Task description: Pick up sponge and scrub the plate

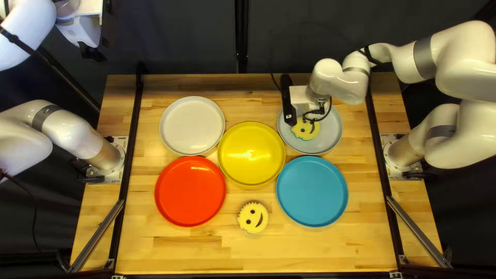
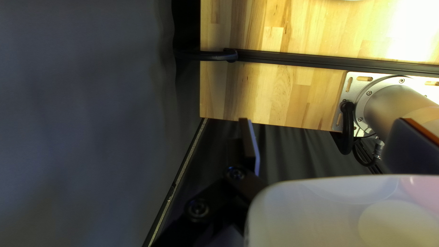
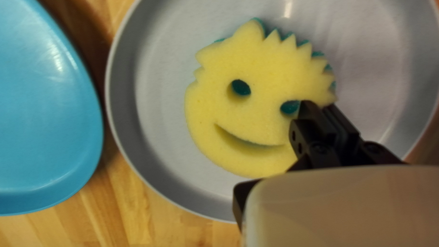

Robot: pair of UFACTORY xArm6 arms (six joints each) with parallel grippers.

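Grey plate [image 1: 332, 135], holding one round sponge [image 1: 306, 131], yellow-faced, green-backed, spiky-edged, with two eyes and a cut smile; right gripper [image 1: 312, 119] closed on its rim beside one eye. Four further plates: white [image 1: 192, 125], yellow [image 1: 251, 153], red [image 1: 190, 191], blue [image 1: 312, 191]. Also one smiling yellow sponge [image 1: 253, 217] on the tabletop [image 1: 206, 253]; left gripper [image 1: 93, 52], raised beyond the table, fingers spread.

We have plates in off-white [image 1: 192, 125] at far left, red [image 1: 190, 191] at near left, yellow [image 1: 251, 154] in the middle, pale grey [image 1: 330, 132] at far right and blue [image 1: 312, 191] at near right. Our far sponge [image 3: 247, 110] is yellow backed with teal, face-patterned; our near sponge [image 1: 258, 209] is yellow with a dark-featured smile. Our table [image 1: 310, 253] shows honey-brown wood in blocky, streaked strips.
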